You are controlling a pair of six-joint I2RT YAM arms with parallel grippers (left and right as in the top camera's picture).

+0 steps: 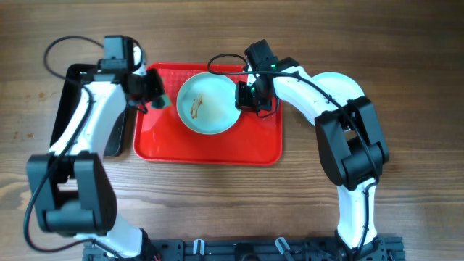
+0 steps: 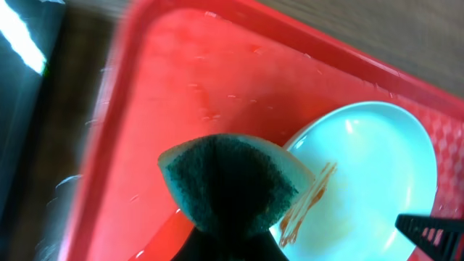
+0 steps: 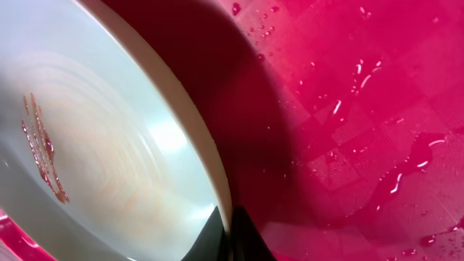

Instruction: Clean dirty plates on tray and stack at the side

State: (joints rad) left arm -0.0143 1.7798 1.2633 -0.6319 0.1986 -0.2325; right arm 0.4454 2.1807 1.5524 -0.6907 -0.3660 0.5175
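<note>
Where the red tray [image 1: 206, 148] lies at the middle of the wooden worktop [image 1: 406, 43], one pale mint plate [image 1: 209, 104] sits inside it, toward the far edge and near the centre. A brown smear [image 1: 196, 109] streaks the plate's whitish middle. The right gripper [image 1: 250, 98] is at the plate's right rim with its jaws closed on it; the right wrist view shows the rim pinched between dark tips. The left gripper [image 1: 156, 96] is over the tray's far left part, its jaws clamped on a sponge [image 1: 165, 100] with a dark green scrub face and pale foam backing. The sponge is at the plate's left edge; whether they touch cannot be told. Water droplets [image 3: 391, 181] bead on the tray floor. A glossy black tray [image 1: 69, 80] lies just left of the red one.
</note>
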